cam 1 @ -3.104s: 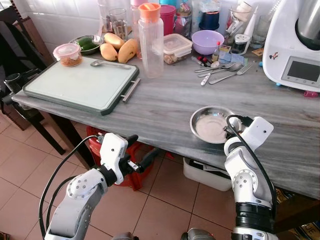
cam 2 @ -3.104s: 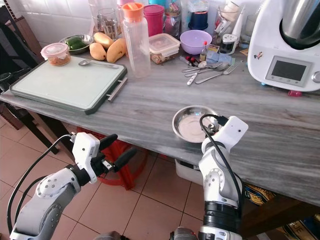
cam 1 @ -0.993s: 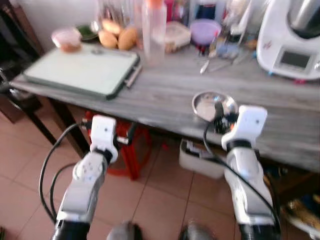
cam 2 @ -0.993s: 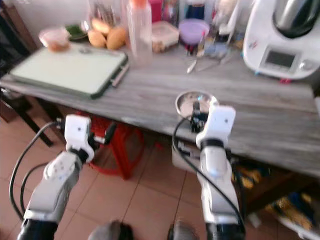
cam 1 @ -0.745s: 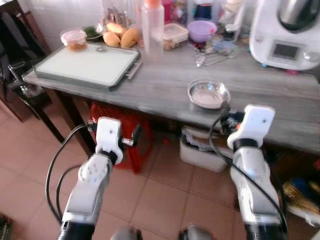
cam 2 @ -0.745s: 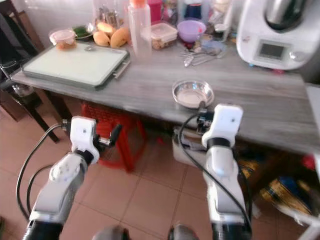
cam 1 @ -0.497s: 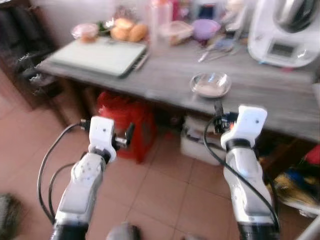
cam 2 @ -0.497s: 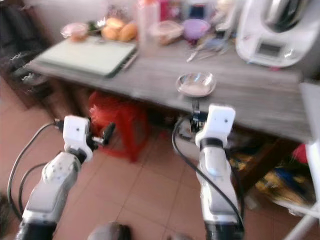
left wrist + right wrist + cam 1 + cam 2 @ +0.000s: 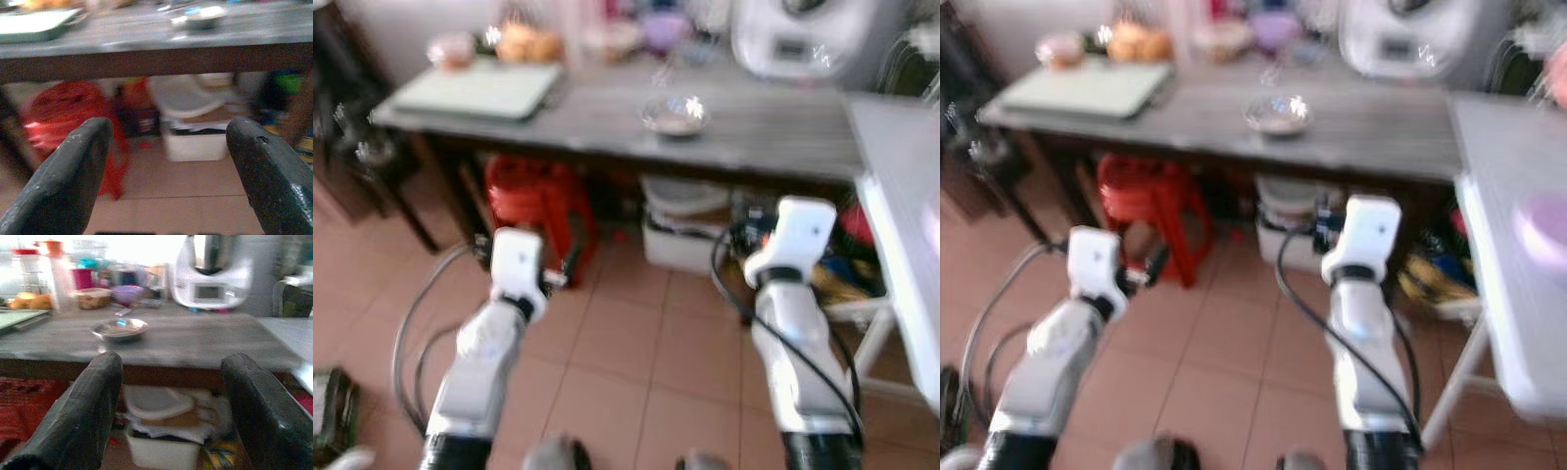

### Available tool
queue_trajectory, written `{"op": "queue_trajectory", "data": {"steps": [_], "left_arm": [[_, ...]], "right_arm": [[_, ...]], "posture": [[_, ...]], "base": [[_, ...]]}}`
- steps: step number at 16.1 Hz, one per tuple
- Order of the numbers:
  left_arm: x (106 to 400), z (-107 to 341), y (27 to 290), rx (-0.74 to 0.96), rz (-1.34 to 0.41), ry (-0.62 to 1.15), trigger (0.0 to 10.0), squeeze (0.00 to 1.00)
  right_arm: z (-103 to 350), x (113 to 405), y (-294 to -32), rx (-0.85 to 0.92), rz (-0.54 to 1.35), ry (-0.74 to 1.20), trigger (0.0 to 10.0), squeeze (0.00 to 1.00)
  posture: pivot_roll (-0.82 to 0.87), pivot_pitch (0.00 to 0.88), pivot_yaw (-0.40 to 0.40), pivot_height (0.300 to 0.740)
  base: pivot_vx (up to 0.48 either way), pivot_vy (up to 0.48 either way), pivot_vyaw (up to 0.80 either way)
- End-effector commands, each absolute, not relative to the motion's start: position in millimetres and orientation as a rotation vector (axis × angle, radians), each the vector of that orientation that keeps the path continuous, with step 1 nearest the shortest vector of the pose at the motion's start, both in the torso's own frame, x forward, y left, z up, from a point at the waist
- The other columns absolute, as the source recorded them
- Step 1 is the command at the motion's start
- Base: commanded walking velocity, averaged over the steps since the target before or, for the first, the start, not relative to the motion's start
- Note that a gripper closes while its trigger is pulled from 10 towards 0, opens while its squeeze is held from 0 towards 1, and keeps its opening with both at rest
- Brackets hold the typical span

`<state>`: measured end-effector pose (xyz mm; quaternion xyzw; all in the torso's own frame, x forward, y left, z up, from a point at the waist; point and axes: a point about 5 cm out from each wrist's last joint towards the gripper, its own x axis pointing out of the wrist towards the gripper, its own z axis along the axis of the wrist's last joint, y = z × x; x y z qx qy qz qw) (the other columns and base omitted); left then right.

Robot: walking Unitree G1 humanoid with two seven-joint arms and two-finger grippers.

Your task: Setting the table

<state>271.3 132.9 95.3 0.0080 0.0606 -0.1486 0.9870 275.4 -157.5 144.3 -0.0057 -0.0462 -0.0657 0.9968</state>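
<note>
1. The right gripper (image 9: 168, 411) is held out over the tiled floor (image 9: 607, 352), short of the table (image 9: 754, 127). Its two black fingers (image 9: 90, 406) stand wide apart with nothing between them.
2. The left gripper (image 9: 166, 176) is also spread wide and empty, held slightly higher than the tabletop, so that its wrist view looks under the table edge.
3. Ahead of the right gripper and above its fingertips, a metal bowl (image 9: 119, 328) sits on the grey tabletop, well apart from both grippers. In the head views the bowl (image 9: 674, 114) lies near the front edge of the table.
4. Beyond the bowl, farther from the right gripper, stand a white kitchen machine (image 9: 209, 276), a purple bowl (image 9: 125, 293), a lidded food box (image 9: 92, 297) and a clear bottle with an orange cap (image 9: 55, 274).
5. Off toward the left gripper's side of the table lies a pale green tray (image 9: 480, 90), with yellow fruit (image 9: 524, 41) behind it.
6. Under the table, ahead of the left gripper, are a red stool (image 9: 68, 115) and a white plastic tub (image 9: 193, 137).
7. Beside the right arm a second, white table (image 9: 1508, 215) stands.
8. All views are blurred.
</note>
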Motion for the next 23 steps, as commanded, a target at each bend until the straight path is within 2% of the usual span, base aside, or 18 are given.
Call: {"op": "queue_trajectory", "data": {"steps": [1,3,7,19,23], "left_arm": [[273.1,102.3,132.8,0.033,-0.318,0.090,10.0,0.00],[271.8,107.5,129.7,-0.004,-0.352,0.057,10.0,0.00],[271.4,112.1,128.0,-0.013,-0.385,0.023,10.0,0.00],[272.4,115.3,125.9,-0.027,-0.391,0.016,10.0,0.00],[272.6,115.9,129.8,-0.088,-0.310,0.029,10.0,0.00]], "right_arm": [[147.1,276.0,-158.3,0.000,-0.142,-0.101,10.0,0.00],[146.7,275.5,-157.9,0.002,-0.141,-0.102,10.0,0.00],[148.4,276.1,-157.9,-0.003,-0.134,-0.114,10.0,0.00],[147.9,275.6,-154.9,0.002,-0.120,-0.111,10.0,0.00],[147.1,275.0,-154.5,0.003,-0.120,-0.108,10.0,0.00]], "posture": [[-0.05,0.000,0.026,0.740],[-0.05,0.000,0.028,0.740],[-0.05,0.000,0.032,0.740],[-0.05,0.000,0.036,0.740],[-0.05,0.000,0.037,0.740]], "base": [[0.000,0.000,-0.80],[0.000,0.000,-0.80],[0.000,0.000,0.00],[0.000,-0.449,0.00],[0.000,-0.450,0.00]]}}
